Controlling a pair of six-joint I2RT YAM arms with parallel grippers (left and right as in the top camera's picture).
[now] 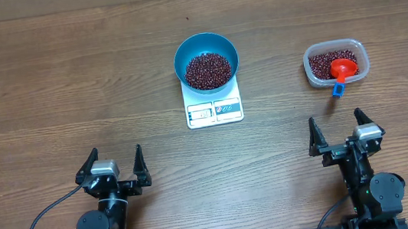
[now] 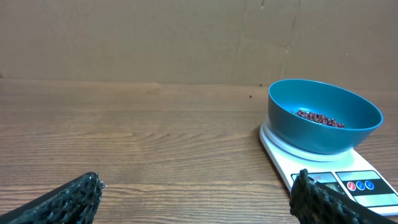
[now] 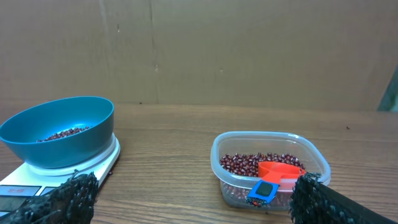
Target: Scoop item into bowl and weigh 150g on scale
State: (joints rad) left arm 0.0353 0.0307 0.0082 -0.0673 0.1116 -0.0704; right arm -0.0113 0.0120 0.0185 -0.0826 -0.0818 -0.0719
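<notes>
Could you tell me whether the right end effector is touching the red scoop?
Apart. The overhead view shows table between the right end effector and the red scoop.

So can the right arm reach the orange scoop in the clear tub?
Probably yes. The right pincer is open, and the scoop sits just ahead, its blue handle poking over the tub rim toward it. Nothing stands between.
</notes>
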